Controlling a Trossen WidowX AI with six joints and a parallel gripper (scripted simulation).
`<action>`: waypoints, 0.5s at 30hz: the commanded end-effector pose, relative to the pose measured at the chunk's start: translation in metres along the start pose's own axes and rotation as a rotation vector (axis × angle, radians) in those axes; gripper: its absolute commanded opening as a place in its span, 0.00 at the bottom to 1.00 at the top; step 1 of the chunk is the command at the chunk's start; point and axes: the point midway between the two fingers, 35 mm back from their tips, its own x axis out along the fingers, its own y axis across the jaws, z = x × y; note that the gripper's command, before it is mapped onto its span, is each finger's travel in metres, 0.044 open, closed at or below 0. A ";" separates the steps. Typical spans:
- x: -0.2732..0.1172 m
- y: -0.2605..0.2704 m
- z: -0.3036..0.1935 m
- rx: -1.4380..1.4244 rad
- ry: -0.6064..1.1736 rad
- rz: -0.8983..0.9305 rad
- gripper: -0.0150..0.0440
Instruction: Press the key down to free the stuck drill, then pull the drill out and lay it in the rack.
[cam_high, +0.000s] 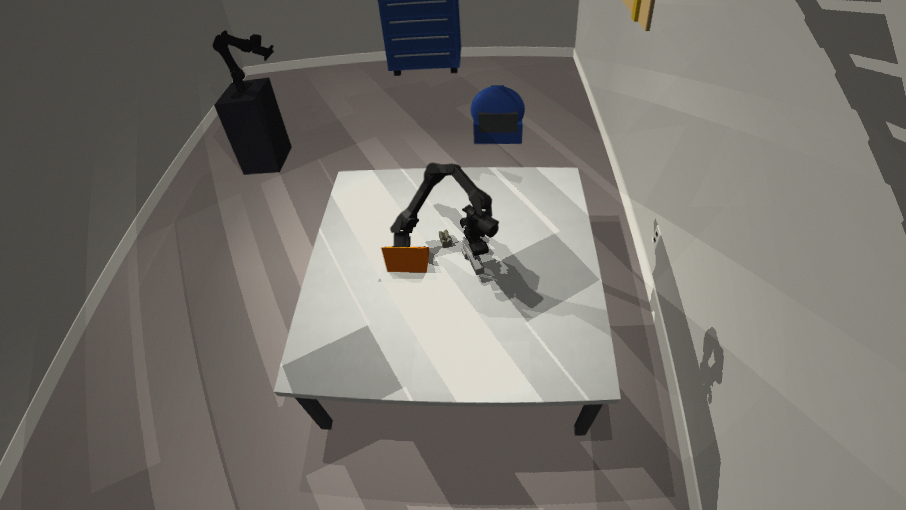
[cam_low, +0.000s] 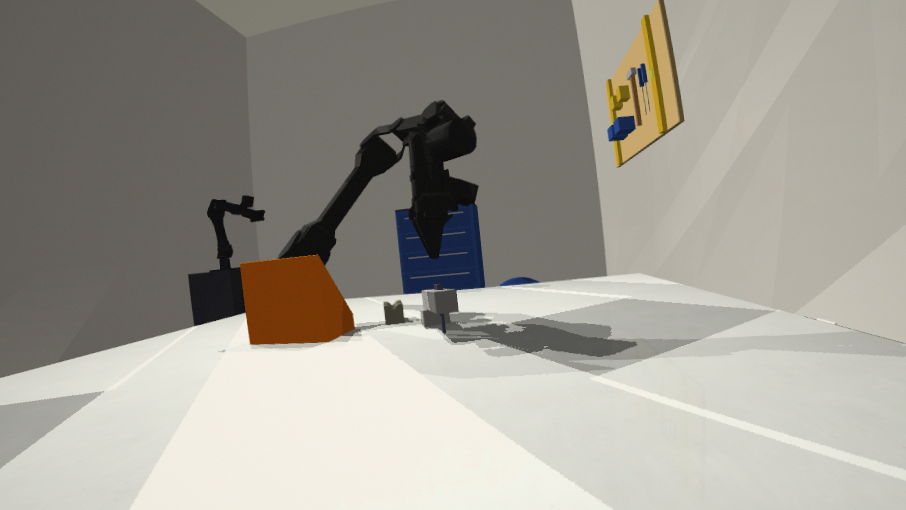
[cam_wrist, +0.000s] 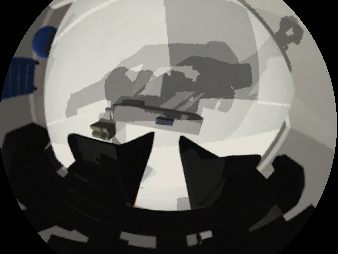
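Note:
A grey block (cam_high: 472, 261) (cam_low: 440, 302) (cam_wrist: 134, 116) stands on the table. A small dark stub (cam_low: 437, 286) shows on its top. A short dark blue piece (cam_low: 443, 323) (cam_wrist: 164, 121) shows at the block; I cannot tell whether it is the key or part of the drill. I cannot make out the drill. The small olive notched holder, seemingly the rack (cam_high: 445, 238) (cam_low: 393, 312) (cam_wrist: 102, 131), stands left of the block. My gripper (cam_low: 433, 255) (cam_wrist: 167, 137) points down above the block, clear of it. Its fingers are part open, with nothing seen between them.
An orange box (cam_high: 405, 259) (cam_low: 291, 300) stands left of the holder, by the arm's base. The white table (cam_high: 437, 354) (cam_low: 317, 418) bears these things. Behind it are a blue drawer cabinet (cam_high: 421, 34) and a second arm on a black pedestal (cam_high: 253, 129).

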 end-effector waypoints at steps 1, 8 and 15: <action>-0.045 -0.001 0.003 -0.011 -0.015 -0.021 0.70; -0.028 0.016 0.010 -0.180 -0.020 -0.037 1.00; 0.034 0.104 0.019 -1.031 0.004 -0.045 1.00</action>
